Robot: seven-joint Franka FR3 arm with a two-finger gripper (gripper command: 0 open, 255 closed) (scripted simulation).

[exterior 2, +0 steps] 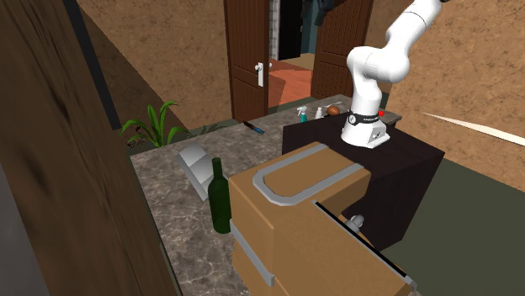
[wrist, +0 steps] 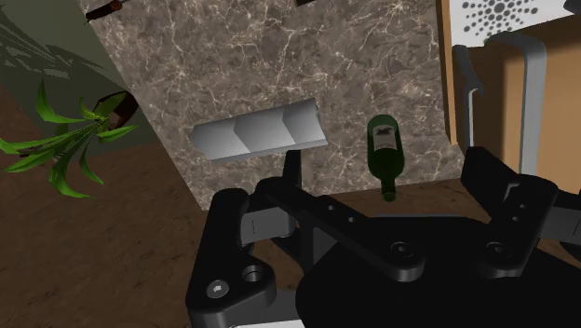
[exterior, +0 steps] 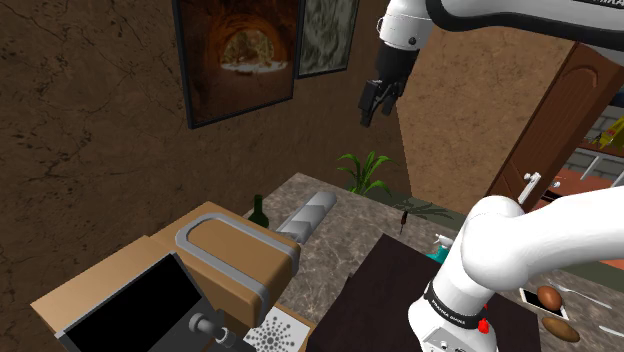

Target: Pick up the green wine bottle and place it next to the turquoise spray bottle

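the end effector point(exterior: 370, 106) hangs high above the marbled table point(exterior 2: 172, 227), fingers apart and empty, while the green wine bottle point(exterior 2: 220, 198) stands upright just beside the brown box point(exterior 2: 286, 210) — descending carelessly could clip that box or topple the bottle.

A: Shoulder camera position?
B: Beside and behind the stand point(exterior: 385, 295), angled down over the marbled counter point(exterior: 350, 225) toward the brown wall point(exterior: 90, 120).
A: Second exterior?
B: Near the counter's far end, facing back at the stand. The wrist camera looks down from high above. All share counter and green wine bottle point(exterior: 258, 210).
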